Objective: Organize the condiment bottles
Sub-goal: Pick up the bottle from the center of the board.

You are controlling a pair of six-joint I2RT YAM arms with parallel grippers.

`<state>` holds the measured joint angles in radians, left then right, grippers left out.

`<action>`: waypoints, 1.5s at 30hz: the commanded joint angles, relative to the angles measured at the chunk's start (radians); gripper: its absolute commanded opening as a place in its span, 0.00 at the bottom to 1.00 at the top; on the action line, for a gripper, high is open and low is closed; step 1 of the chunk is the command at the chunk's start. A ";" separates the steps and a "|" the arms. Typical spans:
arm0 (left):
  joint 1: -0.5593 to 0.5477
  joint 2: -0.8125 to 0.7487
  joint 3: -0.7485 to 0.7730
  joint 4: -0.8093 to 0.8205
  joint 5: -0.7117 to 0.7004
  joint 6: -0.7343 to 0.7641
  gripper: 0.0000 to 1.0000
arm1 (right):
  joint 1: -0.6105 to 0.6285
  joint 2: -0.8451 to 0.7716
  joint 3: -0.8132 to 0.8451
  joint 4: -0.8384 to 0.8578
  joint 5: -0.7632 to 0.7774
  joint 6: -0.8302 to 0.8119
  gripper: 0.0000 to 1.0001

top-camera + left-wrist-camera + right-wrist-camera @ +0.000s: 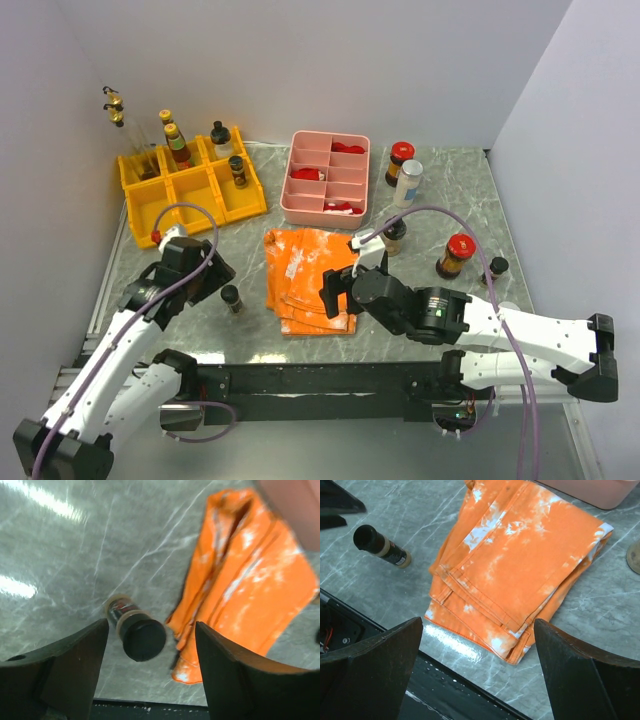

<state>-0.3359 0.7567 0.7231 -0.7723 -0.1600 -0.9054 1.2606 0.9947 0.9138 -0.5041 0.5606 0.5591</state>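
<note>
Yellow bin (150,210): a divided rack at the far left of the counter (250,235).
Bottles in bin: two tall bottles (177,142) with yellow caps and dark contents stand in the back middle compartment. A clear bottle with a black cap (221,138) stands at back right. A small dark bottle (238,170) is just in front of it; I cannot tell which compartment it is in.
Red connector (155,237): sits on top of the left gripper, where the purple cable attaches.
Left hand (151,627): released, fingers spread wide, low over the counter in front of the bin.
Small jar (142,637): dark glass, pale band, black cap. It stands upright on bare counter just left of the cloth, below and just beyond the left hand's spread fingers.
Orange cloth (308,275): folded, blotched white, flat at mid-counter.
Pink tray (290,195): divided, just behind the cloth, with red pieces (347,148) in several compartments.
Right hand (479,630): released, fingers wide apart, above the cloth's near edge.
Right group: a red-capped jar (400,160) and a silver-capped clear bottle (408,182) stand right of the tray. Nearer are a second red-capped jar (455,255) and a small black-capped jar (495,267).
Hidden or unclear: a dark bottle (394,238) is partly covered by the right arm. No labels are readable. Small gold items at the left are the tops of clear glass bottles in the bin.
</note>
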 commanded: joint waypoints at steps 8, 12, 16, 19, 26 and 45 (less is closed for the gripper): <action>-0.103 0.050 -0.022 -0.012 -0.135 -0.150 0.78 | -0.003 -0.033 -0.019 0.032 0.030 0.002 1.00; -0.140 0.067 -0.039 -0.002 -0.150 -0.177 0.76 | -0.004 -0.039 -0.027 0.048 0.025 0.002 1.00; -0.189 0.111 -0.028 -0.015 -0.180 -0.187 0.70 | -0.003 -0.031 -0.026 0.042 0.019 0.005 1.00; -0.216 0.131 -0.030 0.010 -0.158 -0.181 0.63 | -0.003 -0.030 -0.027 0.038 0.022 0.007 1.00; -0.256 0.150 -0.011 -0.016 -0.219 -0.181 0.39 | -0.004 -0.053 -0.044 0.045 0.024 0.010 1.00; -0.261 0.410 0.471 0.111 -0.326 0.255 0.01 | -0.004 -0.155 -0.058 0.052 0.027 -0.005 1.00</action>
<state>-0.6029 1.0813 1.0439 -0.7490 -0.4000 -0.7990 1.2587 0.8875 0.8627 -0.4881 0.5598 0.5591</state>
